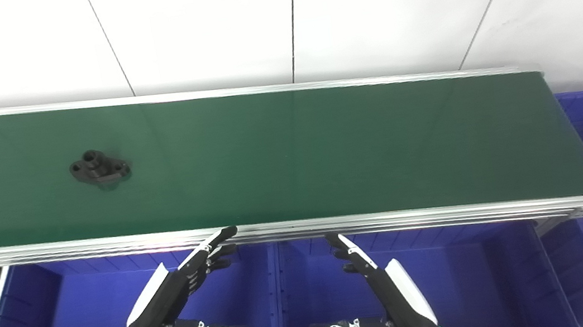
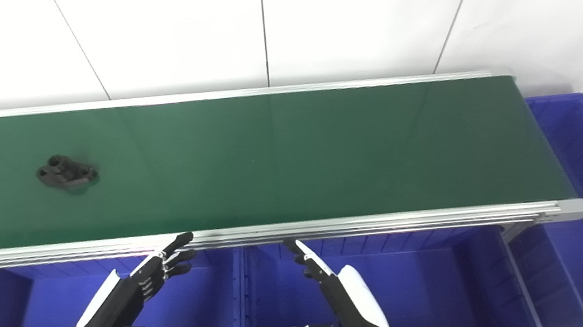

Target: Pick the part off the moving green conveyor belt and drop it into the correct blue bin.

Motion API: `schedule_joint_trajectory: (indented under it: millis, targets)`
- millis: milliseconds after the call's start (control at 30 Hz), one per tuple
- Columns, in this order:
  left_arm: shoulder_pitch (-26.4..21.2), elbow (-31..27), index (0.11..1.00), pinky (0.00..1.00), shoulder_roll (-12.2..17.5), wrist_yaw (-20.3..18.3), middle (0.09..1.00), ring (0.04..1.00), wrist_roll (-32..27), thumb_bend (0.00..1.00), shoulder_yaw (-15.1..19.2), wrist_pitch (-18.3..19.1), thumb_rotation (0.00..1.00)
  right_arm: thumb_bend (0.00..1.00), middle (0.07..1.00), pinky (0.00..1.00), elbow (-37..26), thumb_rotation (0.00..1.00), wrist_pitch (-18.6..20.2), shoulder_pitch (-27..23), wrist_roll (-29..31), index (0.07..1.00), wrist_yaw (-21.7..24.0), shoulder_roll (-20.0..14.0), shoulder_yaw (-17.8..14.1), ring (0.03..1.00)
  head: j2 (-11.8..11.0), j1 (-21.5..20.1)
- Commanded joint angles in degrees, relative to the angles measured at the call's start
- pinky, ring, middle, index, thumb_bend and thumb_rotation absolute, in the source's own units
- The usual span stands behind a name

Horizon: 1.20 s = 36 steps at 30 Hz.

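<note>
While the black part (image 1: pixel 99 169) rides the green conveyor belt (image 1: pixel 290 152) far beyond the left robot hand (image 1: pixel 183 282), nothing is picked. Both the left and right robot hand (image 1: pixel 364 266) hover released, empty, over the blue bins (image 1: pixel 279 306).

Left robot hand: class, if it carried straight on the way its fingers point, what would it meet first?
Probably the conveyor's near aluminium rail: the left robot hand, open above a blue bin, points at it. Depth is uncertain; it might pass over onto the green belt.
</note>
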Motion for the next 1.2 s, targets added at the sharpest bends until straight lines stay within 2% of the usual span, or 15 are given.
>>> schedule_joint_trajectory:
  millis: [0,133,533,767,867,1000,1033,1167]
  targets:
    - [-0.3,-0.5,0.904,0.84,-0.2,1.0,0.953,0.891,-0.5,0.78,0.1,-2.2,0.19,0.76,0.926,0.83,-0.4,0.33,-4.2,-0.3,0.4,0.939,-1.0,0.2,-0.2,0.892,0.0,0.1]
    - [-0.6,0.6,0.891,0.83,-0.4,1.5,0.937,0.871,0.0,0.78,0.2,-3.8,0.22,0.76,0.922,0.83,0.1,0.33,-4.8,-0.5,0.4,0.936,-1.1,0.5,-0.5,0.891,-0.2,0.0]
    - [-1.3,2.7,0.886,0.82,-0.7,2.4,0.922,0.858,-0.5,0.76,0.3,-5.9,0.2,0.77,0.902,0.81,1.6,0.35,-7.8,-1.7,3.4,0.931,-1.8,1.7,-2.0,0.873,-1.2,0.8]
    - [-1.5,3.8,0.877,0.81,-1.2,2.6,0.915,0.849,-0.9,0.77,0.4,-6.6,0.21,0.77,0.921,0.86,-2.8,0.37,-11.0,-1.6,6.3,0.93,-2.2,2.0,-3.2,0.893,-2.2,1.6]
    - [-1.7,4.1,0.872,0.81,-1.5,2.7,0.906,0.847,-0.7,0.77,0.6,-7.0,0.21,0.77,0.918,0.87,-5.9,0.39,-9.6,-2.1,7.0,0.933,-1.3,2.0,-3.5,0.896,-2.3,1.8]
    - [-1.7,3.6,0.871,0.8,-1.7,2.8,0.898,0.842,-0.6,0.77,0.6,-6.0,0.22,0.76,0.922,0.87,-10.7,0.39,-6.3,-5.2,5.3,0.937,0.6,2.2,-4.0,0.898,-3.4,4.1]
    - [-1.7,4.2,0.87,0.8,-2.1,3.1,0.897,0.841,-0.2,0.77,0.6,-7.0,0.22,0.76,0.922,0.87,-11.4,0.38,-5.4,-6.2,4.8,0.937,1.1,2.4,-4.3,0.898,-4.2,7.0]
    - [-1.7,5.3,0.845,0.75,-2.7,3.7,0.88,0.819,1.0,0.79,0.2,-8.0,0.22,0.76,0.888,0.84,-11.8,0.36,-4.1,-9.8,4.0,0.916,2.3,2.5,-5.5,0.876,-6.2,11.5]
